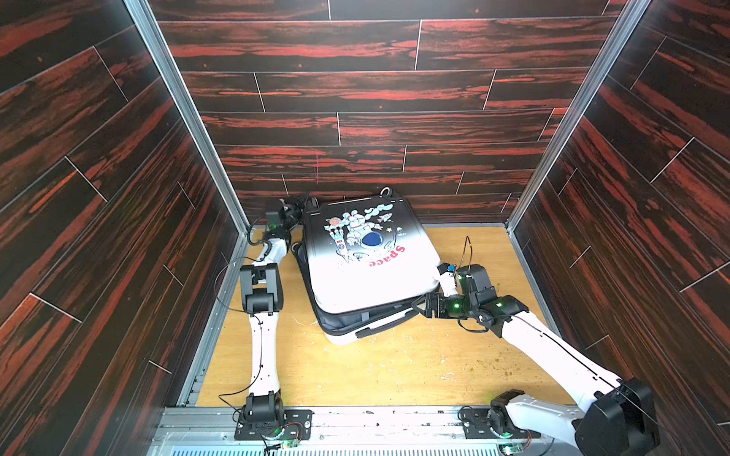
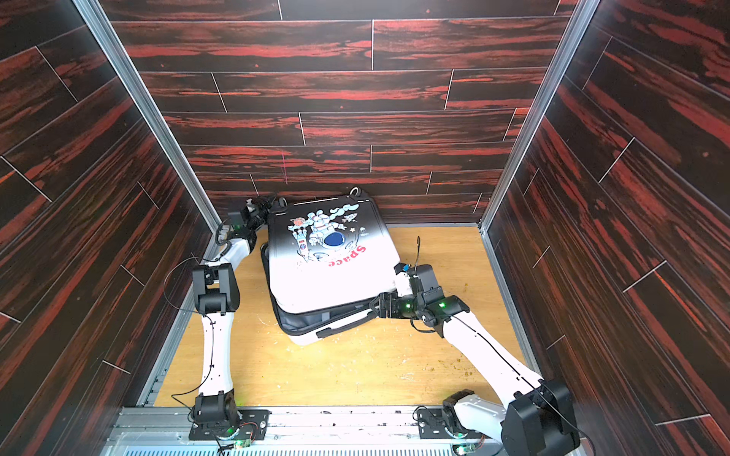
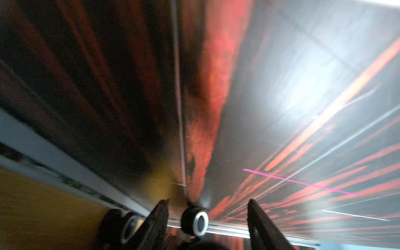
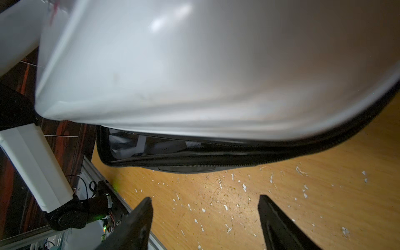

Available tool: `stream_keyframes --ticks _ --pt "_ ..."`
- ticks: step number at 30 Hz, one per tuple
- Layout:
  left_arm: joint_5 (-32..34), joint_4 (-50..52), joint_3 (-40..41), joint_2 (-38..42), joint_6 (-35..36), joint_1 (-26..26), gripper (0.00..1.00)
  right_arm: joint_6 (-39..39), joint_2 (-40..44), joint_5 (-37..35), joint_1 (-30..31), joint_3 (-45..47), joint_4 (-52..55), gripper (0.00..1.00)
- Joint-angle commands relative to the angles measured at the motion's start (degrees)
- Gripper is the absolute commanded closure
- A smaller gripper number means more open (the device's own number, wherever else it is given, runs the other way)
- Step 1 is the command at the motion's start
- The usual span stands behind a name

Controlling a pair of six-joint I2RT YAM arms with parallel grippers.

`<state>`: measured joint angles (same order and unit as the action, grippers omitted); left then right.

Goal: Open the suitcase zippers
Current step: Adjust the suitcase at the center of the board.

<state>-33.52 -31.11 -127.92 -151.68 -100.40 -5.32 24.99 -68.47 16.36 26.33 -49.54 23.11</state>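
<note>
The suitcase (image 1: 367,272) lies flat on the wooden floor in both top views, astronaut print up, with its upper shell (image 4: 194,75) skewed over the lower one. Along the near side a gap shows between the shells, edged by the dark zippers (image 4: 216,149); no pull tab shows. My left gripper (image 1: 302,205) is at the case's far left corner by the back wall. Its jaws stand apart (image 3: 208,201) with a black spinner wheel (image 3: 195,220) between them, untouched on one side. My right gripper (image 1: 416,306) is open beside the near right corner, over bare floor (image 4: 205,198).
The back wall (image 1: 355,169) and its metal rail (image 3: 227,230) lie right behind the left gripper. A second wheel (image 3: 121,227) sits beside it. White flecks dot the wooden floor (image 1: 375,375). A thin cable loop (image 1: 468,252) rises above the right wrist.
</note>
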Motion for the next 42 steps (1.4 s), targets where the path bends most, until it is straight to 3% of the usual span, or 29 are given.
stream_keyframes --ticks 1,7,11,16,20,23,30,32,36,42 --pt "-0.4 -11.4 -1.0 4.8 -5.1 3.5 0.45 1.1 -0.4 -4.5 -0.5 0.0 -0.8 0.22" --pt "0.9 -14.3 0.8 8.0 -7.9 5.3 0.55 6.0 5.2 -18.6 -7.5 1.6 -0.3 0.21" --pt "2.0 -17.1 3.6 9.4 -9.8 6.0 0.62 9.3 2.8 -25.2 -12.9 -0.4 0.3 0.2" --pt "3.5 -18.7 8.0 11.6 -10.6 5.9 0.65 13.1 -0.8 -19.6 -14.5 -0.6 -0.6 0.21" --pt "2.4 -21.0 12.8 14.6 -10.8 6.3 0.66 9.6 -1.6 -11.5 -15.2 0.9 -5.8 0.21" --pt "3.1 -25.0 21.6 19.9 -10.6 7.0 0.66 7.7 -8.9 -7.6 -15.3 -6.6 -5.2 0.21" --pt "4.2 -31.2 47.0 37.5 -7.7 8.8 0.67 10.5 -23.2 -8.7 -17.2 -22.3 -9.1 0.22" --pt "3.9 -30.8 54.8 43.8 -4.9 11.1 0.67 10.0 -29.9 -5.9 -18.2 -31.2 -7.8 0.21" --pt "3.9 -22.3 67.9 58.8 4.2 15.7 0.67 8.8 -43.7 2.1 -20.0 -50.2 -3.3 0.21" --pt "9.3 3.8 80.5 83.8 21.4 19.3 0.64 6.8 -63.6 16.2 -20.4 -86.5 12.0 0.21"
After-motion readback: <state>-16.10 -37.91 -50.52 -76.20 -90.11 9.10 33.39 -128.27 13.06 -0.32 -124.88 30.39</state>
